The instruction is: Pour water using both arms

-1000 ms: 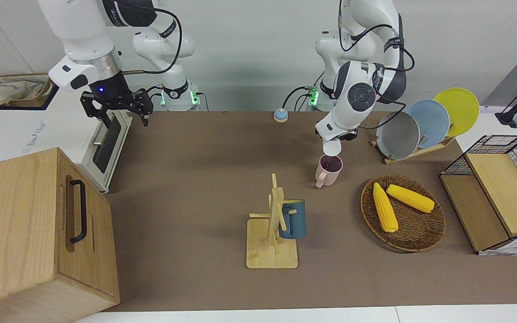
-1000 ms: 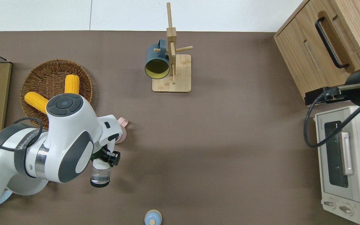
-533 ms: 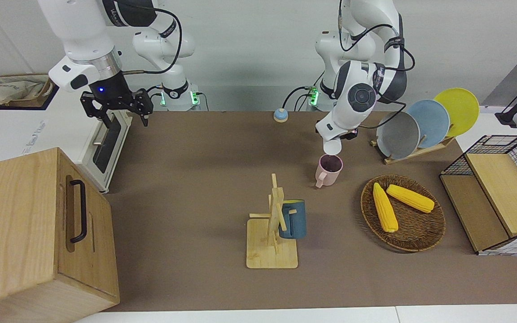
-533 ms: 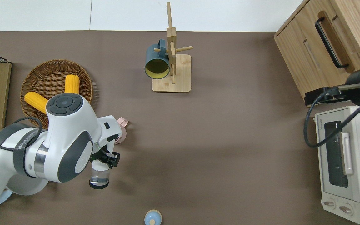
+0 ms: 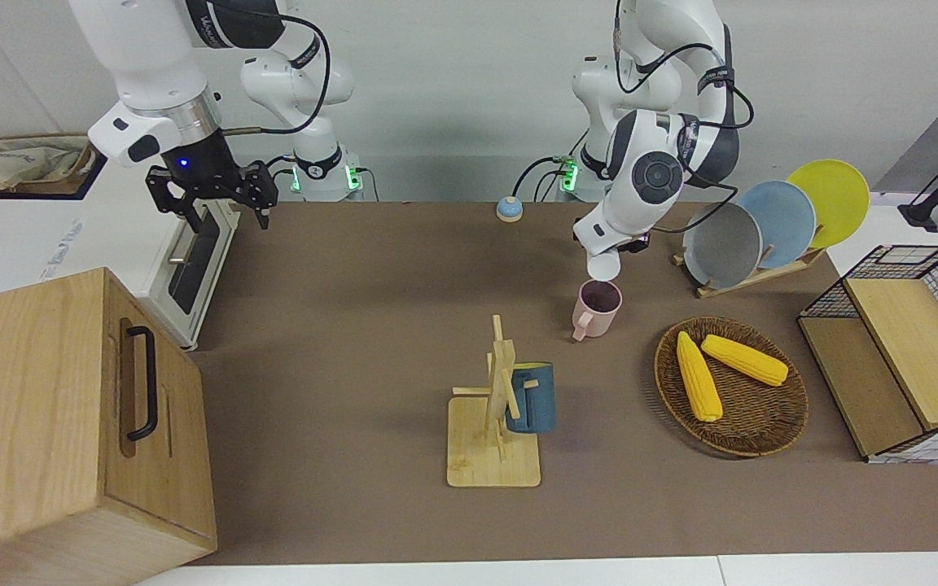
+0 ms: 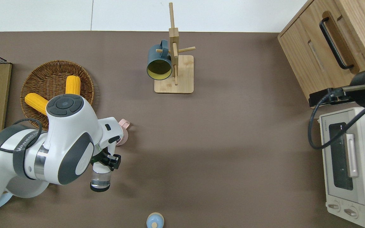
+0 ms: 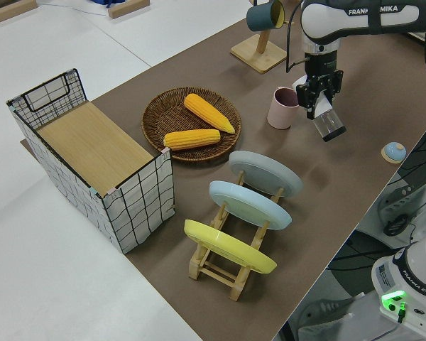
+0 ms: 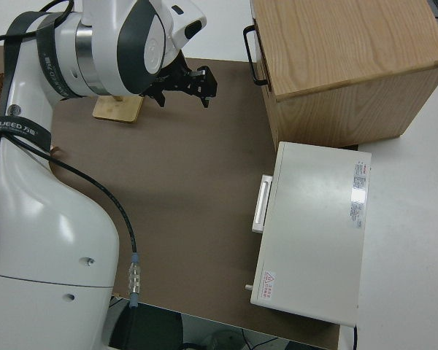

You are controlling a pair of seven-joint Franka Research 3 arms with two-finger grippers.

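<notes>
The left claw (image 7: 319, 99) pinches a clear glass (image 7: 329, 124), tipped toward the pink mug (image 7: 281, 107); pouring looks underway or nearly finished. The right arm, parked, has its claw (image 5: 210, 195) spread.

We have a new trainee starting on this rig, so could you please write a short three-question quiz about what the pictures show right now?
1. True or false: the left gripper holds a clear glass tilted beside the pink mug.
2. Which lies in the wicker basket? A) two corn cobs B) three plates C) a blue mug
3. Fill in: the blue mug hangs on the wooden ______.

Key:
1. True
2. A
3. mug rack
</notes>
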